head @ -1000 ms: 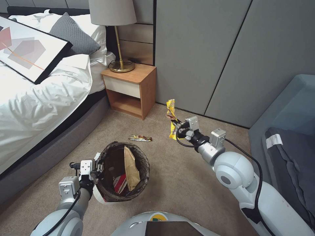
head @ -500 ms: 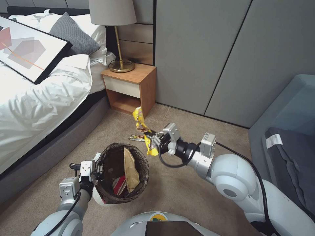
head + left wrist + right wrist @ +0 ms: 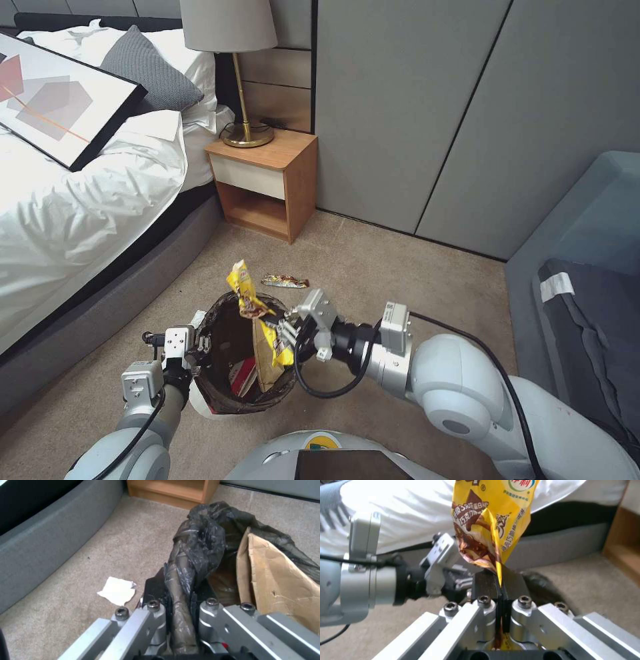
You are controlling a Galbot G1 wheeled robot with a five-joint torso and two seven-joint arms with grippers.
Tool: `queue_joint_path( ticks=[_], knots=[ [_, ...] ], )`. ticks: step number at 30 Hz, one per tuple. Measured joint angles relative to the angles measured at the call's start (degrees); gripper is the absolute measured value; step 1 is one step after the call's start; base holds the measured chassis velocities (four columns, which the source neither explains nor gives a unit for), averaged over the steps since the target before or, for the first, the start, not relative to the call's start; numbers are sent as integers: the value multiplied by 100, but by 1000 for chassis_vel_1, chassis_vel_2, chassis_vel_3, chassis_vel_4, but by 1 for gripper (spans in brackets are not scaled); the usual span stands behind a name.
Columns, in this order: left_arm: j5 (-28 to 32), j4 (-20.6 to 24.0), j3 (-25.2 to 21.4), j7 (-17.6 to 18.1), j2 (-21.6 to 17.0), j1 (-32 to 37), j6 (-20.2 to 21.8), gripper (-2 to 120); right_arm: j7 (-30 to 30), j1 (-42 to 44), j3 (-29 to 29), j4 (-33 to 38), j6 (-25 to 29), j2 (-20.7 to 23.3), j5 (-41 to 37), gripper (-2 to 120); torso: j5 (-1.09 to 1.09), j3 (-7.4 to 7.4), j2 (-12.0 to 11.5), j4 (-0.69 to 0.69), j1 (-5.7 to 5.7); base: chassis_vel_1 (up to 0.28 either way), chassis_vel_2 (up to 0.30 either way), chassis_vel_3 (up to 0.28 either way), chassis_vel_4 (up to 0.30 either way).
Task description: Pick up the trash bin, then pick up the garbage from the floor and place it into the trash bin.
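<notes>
Head view: the left gripper [image 3: 200, 341] is clamped on the near-bed rim of the trash bin [image 3: 230, 400], pinching the dark liner. Right gripper [image 3: 275, 327] is clenched on a yellow snack wrapper [image 3: 248, 300], which hangs over the bin's mouth at the rim away from the bed. A brown paper bag [image 3: 267, 347] stands inside. Beyond the bin another wrapper [image 3: 285, 281] lies on open carpet; a white tissue [image 3: 117, 593] lies between bin and bed base [image 3: 100, 313].
</notes>
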State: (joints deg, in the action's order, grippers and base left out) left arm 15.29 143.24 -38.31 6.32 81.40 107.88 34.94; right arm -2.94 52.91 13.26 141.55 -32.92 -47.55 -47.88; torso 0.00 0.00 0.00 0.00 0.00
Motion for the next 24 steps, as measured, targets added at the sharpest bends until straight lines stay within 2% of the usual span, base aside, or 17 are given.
queue_joint_path(
  ticks=[16,21,22,24],
  knots=[
    [-31,0,25,-24,10,-55,-8,7,-143,-90,689,-641,-77,-331,289,-2,-1,0,0,0,0,0,0,0,0],
    [-10,0,13,-29,-13,-65,-8,7,-342,-146,833,-846,-148,-460,309,15,0,0,0,0,0,0,0,0,0],
    [-10,0,13,-29,-13,-65,-8,7,-342,-146,833,-846,-148,-460,309,15,0,0,0,0,0,0,0,0,0],
    [21,0,12,-30,-22,-75,-6,7,-347,-183,878,-885,-195,-483,325,26,0,0,0,0,0,0,0,0,0]
  ],
)
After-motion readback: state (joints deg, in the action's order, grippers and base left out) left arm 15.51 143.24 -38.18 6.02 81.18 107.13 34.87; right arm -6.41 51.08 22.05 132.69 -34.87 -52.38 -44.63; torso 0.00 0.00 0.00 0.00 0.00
